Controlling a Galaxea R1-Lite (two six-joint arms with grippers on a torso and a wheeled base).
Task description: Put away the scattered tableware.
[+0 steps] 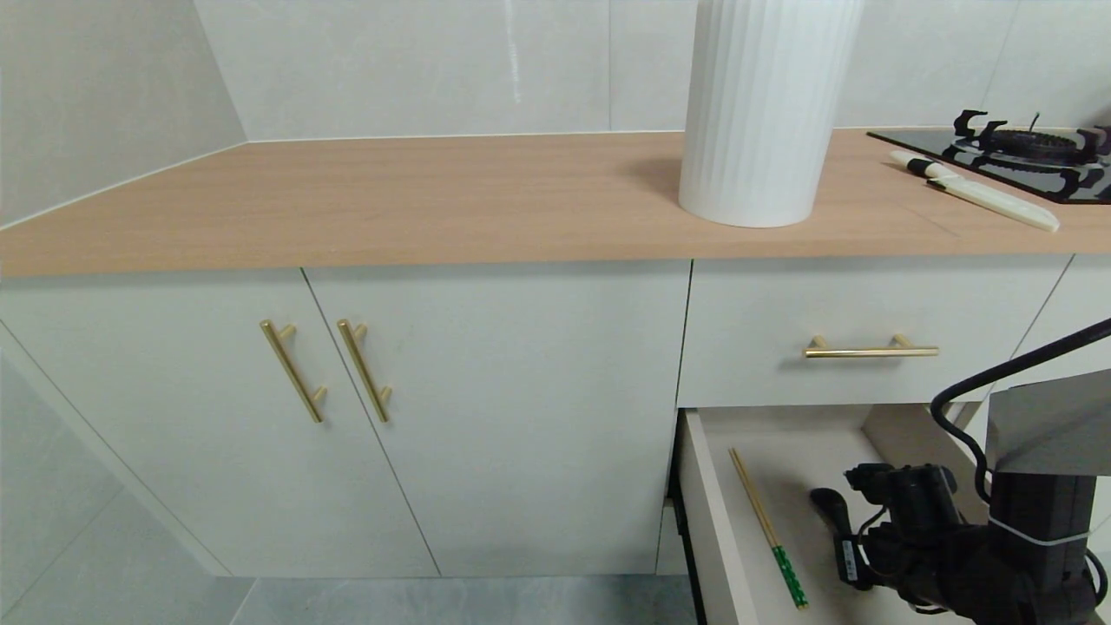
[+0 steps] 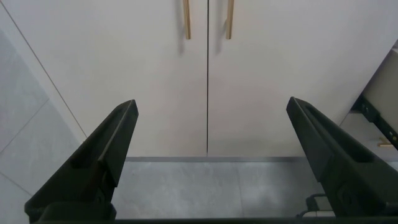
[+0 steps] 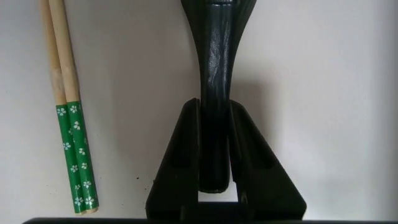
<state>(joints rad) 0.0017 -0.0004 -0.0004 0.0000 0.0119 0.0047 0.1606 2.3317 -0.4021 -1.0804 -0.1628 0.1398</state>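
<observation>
Wooden tabletop [image 1: 391, 200]: white ribbed vessel [image 1: 764, 113] upright toward right; white-bladed knife [image 1: 981, 193] flat farther right, just beside black hob [image 1: 920, 139]. Below, open drawer [image 1: 720, 521]: chopsticks [image 1: 768, 527] flat on pale floor near left wall; black utensil [image 1: 829, 508] beside them, clamped in right hand [image 3: 214, 112].

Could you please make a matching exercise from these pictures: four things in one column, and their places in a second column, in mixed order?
Things:
1. chopsticks
2. knife
3. black utensil
4. white ribbed container

Places:
A. standing upright on the countertop
B. lying loose in the open drawer
C. held in the right pincer
D. lying flat beside the stove

Pairs: 1-B, 2-D, 3-C, 4-A.
</observation>
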